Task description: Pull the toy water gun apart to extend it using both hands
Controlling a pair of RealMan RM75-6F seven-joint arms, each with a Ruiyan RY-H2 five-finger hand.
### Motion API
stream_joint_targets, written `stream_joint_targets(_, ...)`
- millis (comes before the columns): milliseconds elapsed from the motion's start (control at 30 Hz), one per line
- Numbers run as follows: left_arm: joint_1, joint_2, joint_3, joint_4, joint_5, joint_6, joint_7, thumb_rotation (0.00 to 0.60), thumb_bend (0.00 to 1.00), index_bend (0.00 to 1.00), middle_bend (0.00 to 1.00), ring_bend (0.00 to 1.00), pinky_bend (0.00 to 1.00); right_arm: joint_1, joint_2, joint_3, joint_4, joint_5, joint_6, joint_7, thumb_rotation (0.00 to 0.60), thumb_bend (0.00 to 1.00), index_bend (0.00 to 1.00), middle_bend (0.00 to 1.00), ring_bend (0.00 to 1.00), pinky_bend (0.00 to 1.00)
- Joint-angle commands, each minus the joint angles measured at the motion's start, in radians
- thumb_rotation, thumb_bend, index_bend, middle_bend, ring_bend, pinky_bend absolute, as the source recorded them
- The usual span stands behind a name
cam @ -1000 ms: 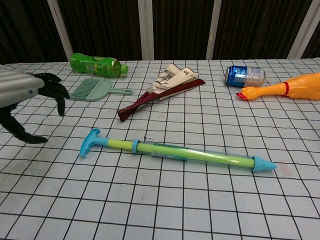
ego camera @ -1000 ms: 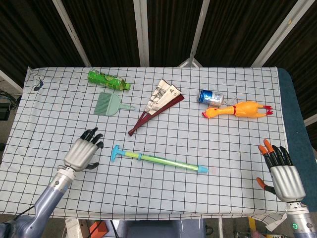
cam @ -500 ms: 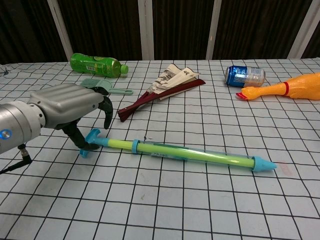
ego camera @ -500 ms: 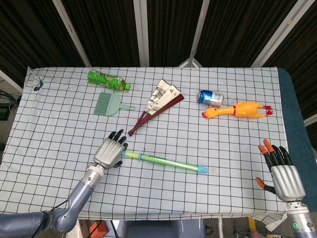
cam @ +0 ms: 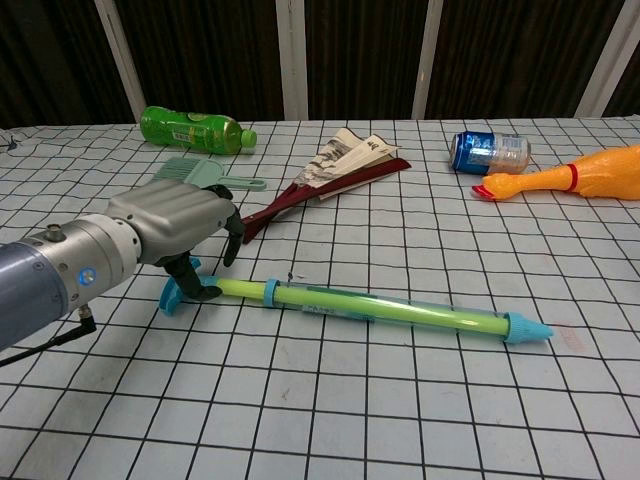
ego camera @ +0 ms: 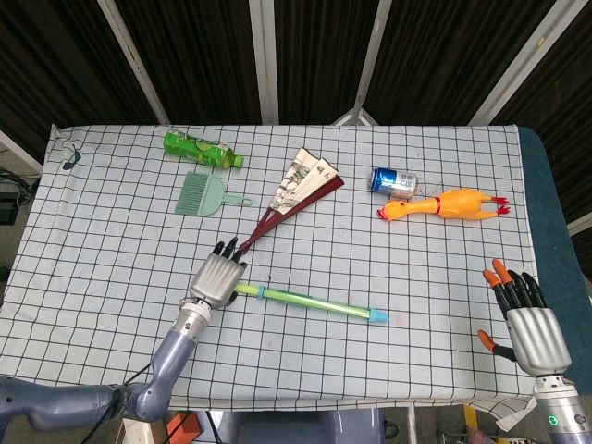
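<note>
The toy water gun lies flat near the table's front middle, a green tube with a blue T-handle at its left end and a blue nozzle at its right. My left hand arches over the T-handle, hiding it in the head view. Its thumb hooks in front of the handle while the fingers hang curved above it, not closed. My right hand hovers at the table's front right corner, far from the gun, fingers spread and holding nothing.
Across the back lie a green bottle, a green comb, a folded fan, a blue can and a rubber chicken.
My left hand has moved rightward from the open cloth onto the gun's T-handle, and its thumb now hooks the handle. The gun and my right hand have not moved.
</note>
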Motion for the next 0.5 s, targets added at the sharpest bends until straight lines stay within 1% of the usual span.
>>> stream_joint_targets(33,-0.007,-0.009,0.006,0.011,-0.008,0.005,0.004,0.6,0.39,0.48,0.21,0.05,0.16,0.0,0.0,-0.001,0.0,-0.001,0.0,0.002,0.6,0.26,0.0,0.0,0.0,0.0)
stream_joint_targets(233,-0.016,-0.023,0.017,0.037,-0.018,0.015,0.003,0.6,0.39,0.49,0.21,0.05,0.16,0.0,0.0,0.0,0.0,0.002,-0.002,0.009,0.6,0.26,0.0,0.0,0.0,0.0)
stream_joint_targets(500,-0.024,-0.027,0.029,0.051,-0.028,0.023,-0.006,0.6,0.42,0.49,0.21,0.05,0.16,0.0,0.0,0.0,-0.001,0.003,-0.001,0.008,0.6,0.26,0.0,0.0,0.0,0.0)
